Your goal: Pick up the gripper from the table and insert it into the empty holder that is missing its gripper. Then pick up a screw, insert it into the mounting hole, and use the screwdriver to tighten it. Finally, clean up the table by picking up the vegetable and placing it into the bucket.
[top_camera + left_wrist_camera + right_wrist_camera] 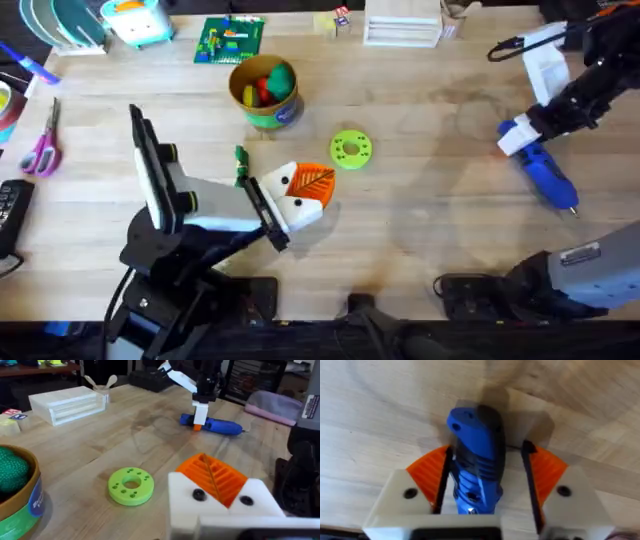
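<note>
On the table (pixel 430 230), my left gripper (pixel 310 190) rests shut, its two white holder blocks (pixel 250 505) pressed together. The orange ribbed pieces (pixel 220 477) sit between them, and a dark screw head (pixel 198 494) shows in each block. At the right, the blue screwdriver (pixel 550 178) (pixel 222 426) lies flat. My right gripper (pixel 515 135) (pixel 487 452) is down over its handle (pixel 477 465), open, one orange pad against it and a gap at the other. The yellow bucket (pixel 272 112) (pixel 20 505) holds red, yellow and green toy produce.
A round green disc (pixel 350 148) (pixel 131 486) lies between the bucket and my left gripper. Pink scissors (pixel 42 148) lie at the far left, and a clear box (pixel 67 404) and a green board (pixel 230 40) sit along the back edge.
</note>
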